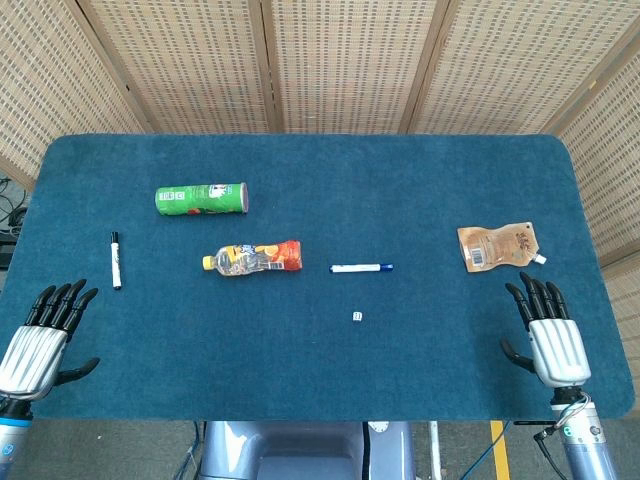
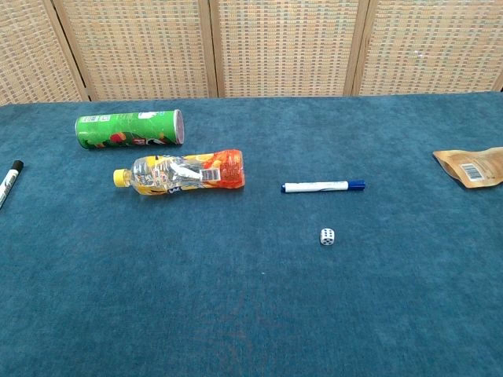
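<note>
My hands lay empty, fingers spread: left hand (image 1: 40, 335) near the black marker (image 1: 115, 260), right hand (image 1: 550, 335) just near of the brown pouch (image 1: 498, 246). Between them lay the green can (image 1: 200, 198), bottle (image 1: 252, 258), blue pen (image 1: 361, 267) and die (image 1: 357, 316).
</note>
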`<state>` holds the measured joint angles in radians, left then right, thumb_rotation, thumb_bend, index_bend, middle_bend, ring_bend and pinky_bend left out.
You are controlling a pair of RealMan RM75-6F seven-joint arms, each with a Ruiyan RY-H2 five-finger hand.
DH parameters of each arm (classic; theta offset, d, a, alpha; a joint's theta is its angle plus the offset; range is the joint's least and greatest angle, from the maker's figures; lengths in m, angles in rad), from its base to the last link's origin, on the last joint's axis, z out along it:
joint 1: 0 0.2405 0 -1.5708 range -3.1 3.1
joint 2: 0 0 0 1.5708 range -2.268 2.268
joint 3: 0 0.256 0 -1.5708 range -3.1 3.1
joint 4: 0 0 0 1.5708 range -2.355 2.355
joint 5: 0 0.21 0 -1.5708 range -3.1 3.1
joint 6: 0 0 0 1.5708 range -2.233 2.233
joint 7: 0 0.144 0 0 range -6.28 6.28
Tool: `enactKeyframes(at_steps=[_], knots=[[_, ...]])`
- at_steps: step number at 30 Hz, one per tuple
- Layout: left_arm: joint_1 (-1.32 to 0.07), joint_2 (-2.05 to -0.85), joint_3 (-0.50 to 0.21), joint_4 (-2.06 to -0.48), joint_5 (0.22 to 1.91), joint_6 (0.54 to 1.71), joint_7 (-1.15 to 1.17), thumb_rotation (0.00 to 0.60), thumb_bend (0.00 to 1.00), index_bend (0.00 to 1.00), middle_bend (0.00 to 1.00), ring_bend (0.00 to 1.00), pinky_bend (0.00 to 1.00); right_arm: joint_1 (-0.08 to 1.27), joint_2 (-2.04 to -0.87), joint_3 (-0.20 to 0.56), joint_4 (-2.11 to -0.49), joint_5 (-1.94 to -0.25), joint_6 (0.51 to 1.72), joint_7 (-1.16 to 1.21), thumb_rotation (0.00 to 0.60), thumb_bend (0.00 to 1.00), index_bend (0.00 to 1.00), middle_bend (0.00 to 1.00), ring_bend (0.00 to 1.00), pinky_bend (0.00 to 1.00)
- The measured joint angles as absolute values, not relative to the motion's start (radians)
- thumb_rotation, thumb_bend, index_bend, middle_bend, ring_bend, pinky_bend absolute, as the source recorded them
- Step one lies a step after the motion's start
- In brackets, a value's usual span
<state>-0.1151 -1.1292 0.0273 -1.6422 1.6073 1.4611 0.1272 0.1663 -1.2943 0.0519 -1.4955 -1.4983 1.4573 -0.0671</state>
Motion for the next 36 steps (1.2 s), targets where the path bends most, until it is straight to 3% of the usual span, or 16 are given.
enactKeyframes(at_steps=[21,36], knots=[[-0.118,-1.123,0.032,-1.652,1.613,1.455,0.112,0.600,0.18,0.00,0.00,0.00,0.00,0.167,-1.298,0.065,-1.522,-1.496,1.452,-0.112,0.600,0.31,0.09,0.00,0.00,0.00],[-0.120,-1.116,0.036,-1.662,1.613,1.446,0.096,0.600,0.18,0.00,0.00,0.00,0.00,0.277,-1.255,0.142,-1.699,-1.424,1.316,-0.286,0.600,0.31,0.12,0.00,0.00,0.00]])
